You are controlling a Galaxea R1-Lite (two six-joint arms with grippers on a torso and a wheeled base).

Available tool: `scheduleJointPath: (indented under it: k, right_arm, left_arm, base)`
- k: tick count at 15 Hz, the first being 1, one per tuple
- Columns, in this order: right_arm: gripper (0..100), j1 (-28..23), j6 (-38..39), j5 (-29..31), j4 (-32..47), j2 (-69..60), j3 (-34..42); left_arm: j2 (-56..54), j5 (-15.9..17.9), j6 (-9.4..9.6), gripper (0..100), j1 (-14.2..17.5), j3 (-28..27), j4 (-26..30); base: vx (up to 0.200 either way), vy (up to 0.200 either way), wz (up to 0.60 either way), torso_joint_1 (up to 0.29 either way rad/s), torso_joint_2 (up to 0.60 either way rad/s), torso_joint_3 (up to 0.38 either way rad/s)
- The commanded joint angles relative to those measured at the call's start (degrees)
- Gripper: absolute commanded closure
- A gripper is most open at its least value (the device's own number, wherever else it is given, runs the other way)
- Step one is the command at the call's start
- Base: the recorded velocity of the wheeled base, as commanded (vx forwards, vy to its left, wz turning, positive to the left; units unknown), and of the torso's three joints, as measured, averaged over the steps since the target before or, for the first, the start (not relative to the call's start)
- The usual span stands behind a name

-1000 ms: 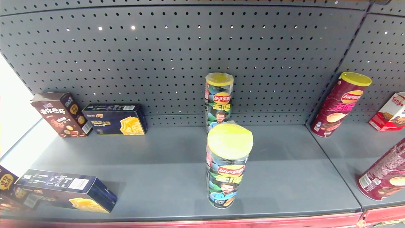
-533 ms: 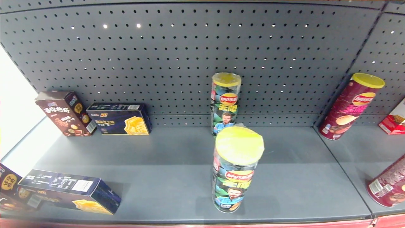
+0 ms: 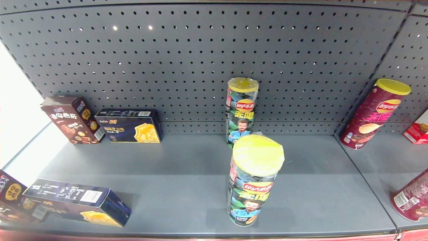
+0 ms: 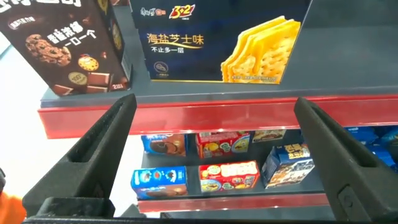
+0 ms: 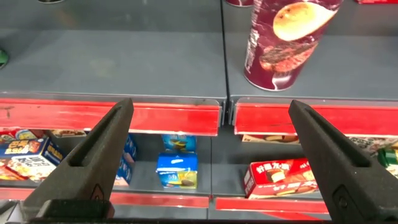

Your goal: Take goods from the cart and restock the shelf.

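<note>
Your left gripper (image 4: 214,102) and right gripper (image 5: 209,104) hang before the shelf (image 3: 167,174) lip, fingers spread and empty. The whole head view has slid sideways, so the camera moved, not the goods, and nothing new is stocked. The shelf holds the front can (image 3: 255,187) upright near its edge, with the rear can (image 3: 242,110) behind it against the pegboard (image 3: 167,67).

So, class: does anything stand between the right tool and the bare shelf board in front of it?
Nothing visible does. The right tool is open and empty, facing the red shelf edge; the grey shelf board beyond it is bare. A maroon chip can stands on the neighbouring board, off to one side.
</note>
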State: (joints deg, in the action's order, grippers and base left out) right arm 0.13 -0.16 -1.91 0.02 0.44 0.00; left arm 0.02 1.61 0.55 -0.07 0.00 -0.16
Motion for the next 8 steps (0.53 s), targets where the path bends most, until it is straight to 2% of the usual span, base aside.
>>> scheduleJointPath:
  k: [1, 8]
  right_arm:
    - [0, 0.0, 0.0, 0.0, 0.0, 0.1, 0.0]
    - [0, 0.0, 0.0, 0.0, 0.0, 0.1, 0.0]
  left_arm:
    - [0.0, 0.0, -0.11, 0, 0.1, 0.0, 0.0]
    - [0.0, 0.1, 0.15, 0, 0.0, 0.0, 0.0]
  base:
    - [0.0, 0.0, 0.0, 0.0, 0.0, 0.0]
    - [0.0, 0.0, 0.0, 0.0, 0.0, 0.0]
